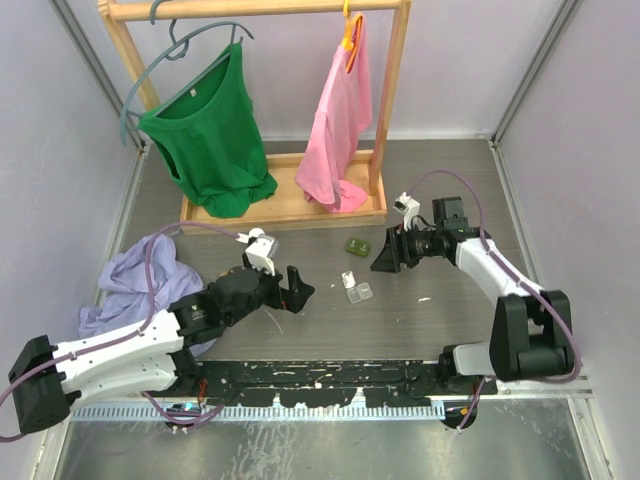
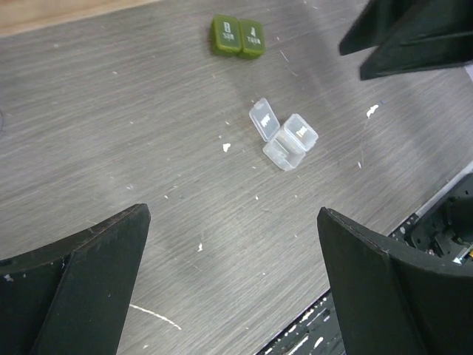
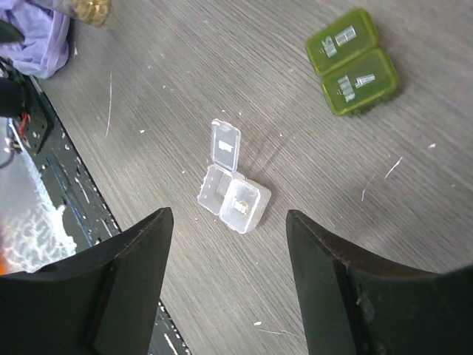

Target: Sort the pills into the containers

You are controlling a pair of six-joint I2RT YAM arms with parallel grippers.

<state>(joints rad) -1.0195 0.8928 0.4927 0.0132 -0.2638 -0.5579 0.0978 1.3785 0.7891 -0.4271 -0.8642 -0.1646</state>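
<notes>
While both pincers hang empty, the step in hand looks like fetching the next pill for the open box.
Right pincer [image 1: 378, 262] approx. half open, left pincer [image 1: 297, 286] fully wide, neither holding anything. Count: at least 3 containers on the grey table [image 1: 450, 180], 1 of them clear w/ yellow-brown contents by the purple cloth. 1 small clear plastic pill box [image 1: 357, 290], mid-table, w/ 1 lid flipped up and 1 shut. 1 dark green plastic pill box [image 1: 358, 246] at its 12 o'clock, both lids shut. Small white speck [image 1: 424, 299] at 4 o'clock of the clear box is a scuff mark on the table.
</notes>
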